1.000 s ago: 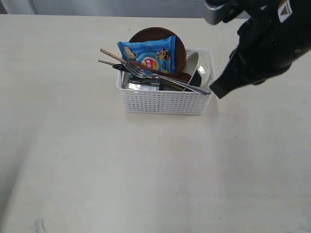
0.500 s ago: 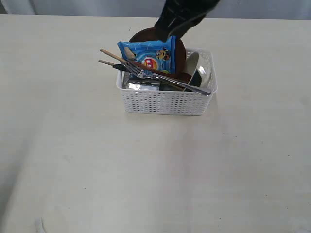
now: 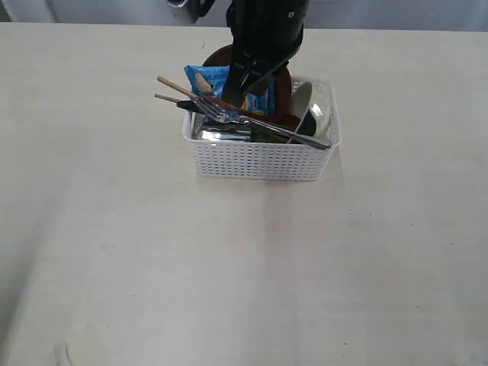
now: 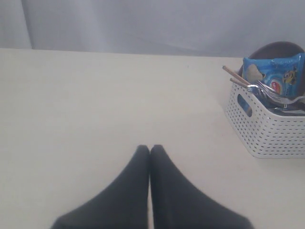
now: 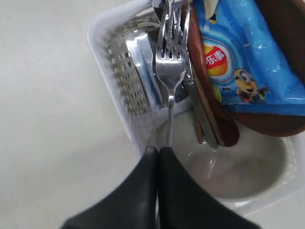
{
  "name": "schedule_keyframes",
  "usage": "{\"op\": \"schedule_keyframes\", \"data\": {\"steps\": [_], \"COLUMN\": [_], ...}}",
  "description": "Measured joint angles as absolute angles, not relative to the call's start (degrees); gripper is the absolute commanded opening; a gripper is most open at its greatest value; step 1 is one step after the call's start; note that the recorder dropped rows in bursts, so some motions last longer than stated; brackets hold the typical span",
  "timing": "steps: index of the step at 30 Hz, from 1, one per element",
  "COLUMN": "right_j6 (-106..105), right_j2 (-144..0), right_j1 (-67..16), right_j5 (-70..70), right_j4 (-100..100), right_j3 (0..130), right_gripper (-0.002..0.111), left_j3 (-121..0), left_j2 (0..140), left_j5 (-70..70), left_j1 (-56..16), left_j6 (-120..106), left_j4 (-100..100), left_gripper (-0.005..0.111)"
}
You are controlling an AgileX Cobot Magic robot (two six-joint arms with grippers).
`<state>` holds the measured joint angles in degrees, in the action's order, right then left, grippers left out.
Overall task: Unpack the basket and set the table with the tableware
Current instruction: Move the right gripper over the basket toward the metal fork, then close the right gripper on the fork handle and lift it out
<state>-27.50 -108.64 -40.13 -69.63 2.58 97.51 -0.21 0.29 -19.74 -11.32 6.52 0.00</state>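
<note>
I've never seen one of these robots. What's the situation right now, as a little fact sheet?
Basket: white, on the table, nothing unpacked yet
Inside: fork, chopsticks, blue snack bag, brown plate, cream bowl
Right gripper: shut, empty, over the basket
Left gripper: shut, empty, over the table, apart from the basket

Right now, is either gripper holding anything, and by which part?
Nothing, as far as I can tell. The left gripper is shut over the table; the right gripper is shut above the basket, and the fork lies ungripped across it.
</note>
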Motion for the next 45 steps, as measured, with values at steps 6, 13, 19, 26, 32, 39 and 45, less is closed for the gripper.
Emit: {"op": "schedule_keyframes", "data": {"steps": [6, 13, 19, 26, 32, 39, 45], "right_j6": [-28.3, -27.4, -28.8, -30.1, -30.6, -31.4, -31.5], "right_j2": [-110.2, -110.3, -111.3, -115.8, -117.9, -119.5, -120.3], "right_j1": [-40.1, -36.7, -33.3, -33.3, -33.3, -33.3, -33.3], "right_j5": [-69.8, -69.8, -69.8, -69.9, -68.4, -66.9, -66.3], "right_j4": [2.6, 0.5, -6.0, -7.0, -7.0, -7.0, -7.0], "right_j3": [97.5, 97.5, 97.5, 97.5, 97.5, 97.5, 97.5], "right_gripper": [0.037, 0.050, 0.050, 0.050, 0.050, 0.036, 0.009], "left_j3": [-0.2, -0.2, -0.2, -0.2, -0.2, -0.2, -0.2], "left_j2": [0.3, 0.3, 0.3, 0.3, 0.3, 0.3, 0.3], "left_j5": [-19.7, -19.7, -19.7, -19.7, -19.7, -19.7, -19.7], "left_j1": [-11.3, -11.3, -11.3, -11.3, -11.3, -11.3, -11.3], "left_j6": [6.5, 6.5, 6.5, 6.5, 6.5, 6.5, 6.5], "left_j4": [0.0, 0.0, 0.0, 0.0, 0.0, 0.0, 0.0], "left_gripper": [0.000, 0.000, 0.000, 0.000, 0.000, 0.000, 0.000]}}
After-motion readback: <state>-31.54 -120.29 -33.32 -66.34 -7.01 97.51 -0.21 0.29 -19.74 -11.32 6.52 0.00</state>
